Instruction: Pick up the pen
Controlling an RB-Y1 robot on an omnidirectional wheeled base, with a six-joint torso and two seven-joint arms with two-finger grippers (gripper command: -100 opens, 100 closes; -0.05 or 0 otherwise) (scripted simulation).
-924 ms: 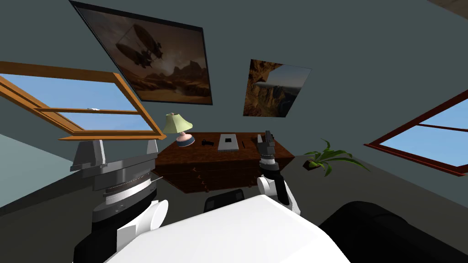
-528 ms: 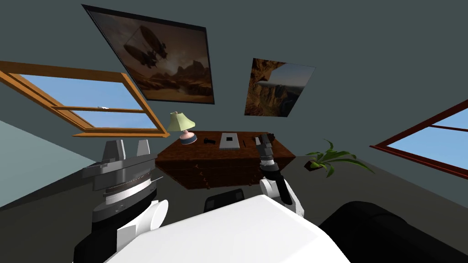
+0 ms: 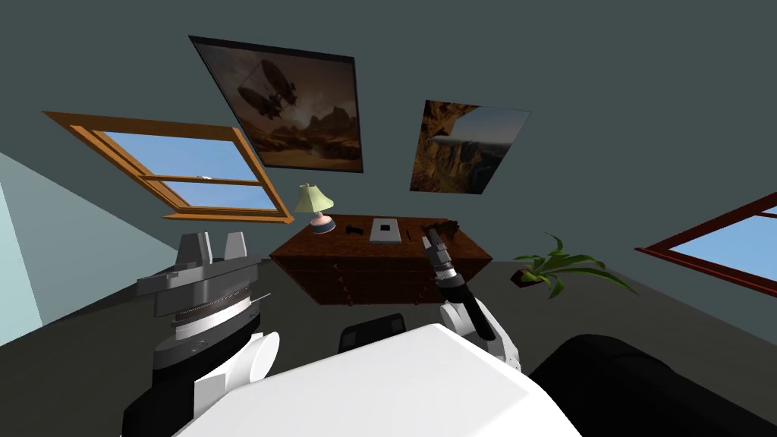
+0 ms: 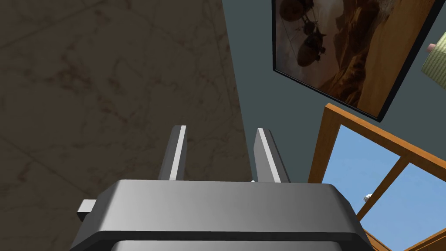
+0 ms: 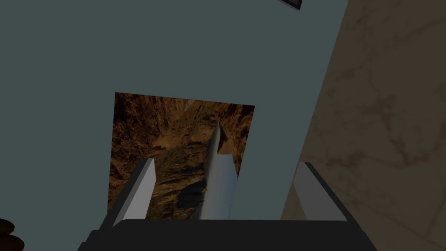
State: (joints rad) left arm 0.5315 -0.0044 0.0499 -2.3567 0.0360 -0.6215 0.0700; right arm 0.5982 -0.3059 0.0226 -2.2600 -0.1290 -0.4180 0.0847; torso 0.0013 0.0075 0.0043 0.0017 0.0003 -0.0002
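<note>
Pen (image 3: pixel 407 237) is seen in the head view as a thin dark stroke lying on the top of a brown wooden dresser (image 3: pixel 357 265), just beside the right edge of a flat grey slab (image 3: pixel 385 230). Further left on the same top, a small black object (image 3: pixel 352 228) and a lamp (image 3: pixel 315 209) with a pale green shade are set. The right gripper (image 3: pixel 433 235) is held out over the right part of the dresser, near the pen but apart from it; how high above the top it hangs cannot be told. In the right wrist view its fingers (image 5: pixel 139 187) are spread wide, with nothing gripped between them. The left gripper (image 3: pixel 215 237) is raised at the robot's left side, well apart from the dresser; its fingers (image 4: pixel 176 152) are parted by a narrower gap and nothing is held. A potted plant (image 3: pixel 558 265) is placed on the floor to the right of the dresser.
</note>
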